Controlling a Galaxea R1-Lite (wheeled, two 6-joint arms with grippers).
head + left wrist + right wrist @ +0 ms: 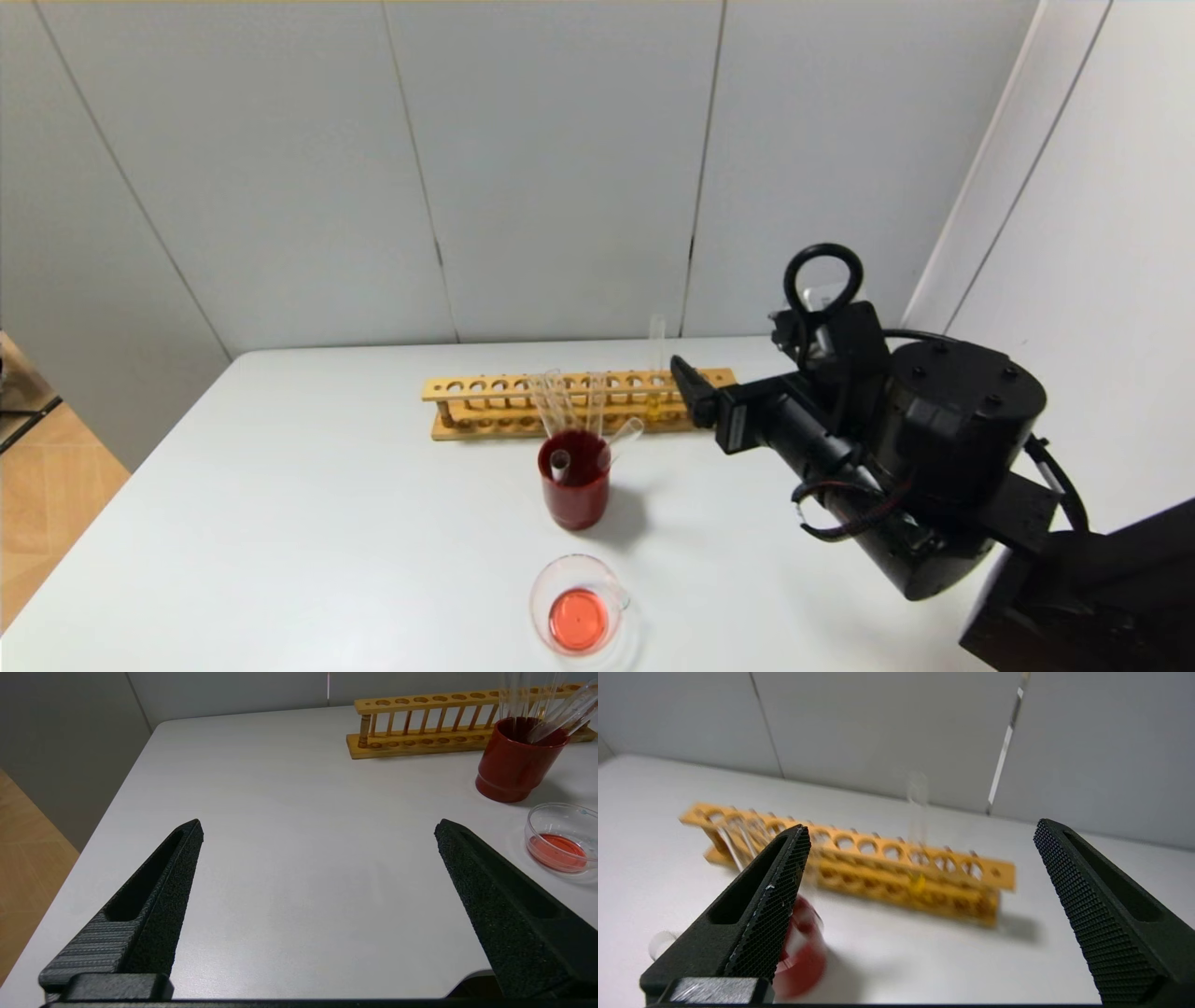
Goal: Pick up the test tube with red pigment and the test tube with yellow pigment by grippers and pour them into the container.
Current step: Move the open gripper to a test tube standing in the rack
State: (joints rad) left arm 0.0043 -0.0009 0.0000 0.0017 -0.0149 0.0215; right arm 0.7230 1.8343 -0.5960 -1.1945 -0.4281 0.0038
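Note:
The test tube with yellow pigment (656, 359) stands upright in the wooden rack (485, 397), near its right end. Its yellow tip also shows in the right wrist view (918, 883). My right gripper (689, 387) is open and empty, just right of that tube and apart from it; the tube shows between the open jaws (922, 828). The container (579, 611), a low clear beaker, holds red liquid near the table's front. I see no tube with a red tip. My left gripper (318, 826) is open and empty over the table's left part, out of the head view.
A dark red cup (574, 485) with several empty clear tubes leaning in it stands between the rack and the beaker. It also shows in the left wrist view (514, 763), beside the beaker (560, 835). Wall panels stand close behind the rack.

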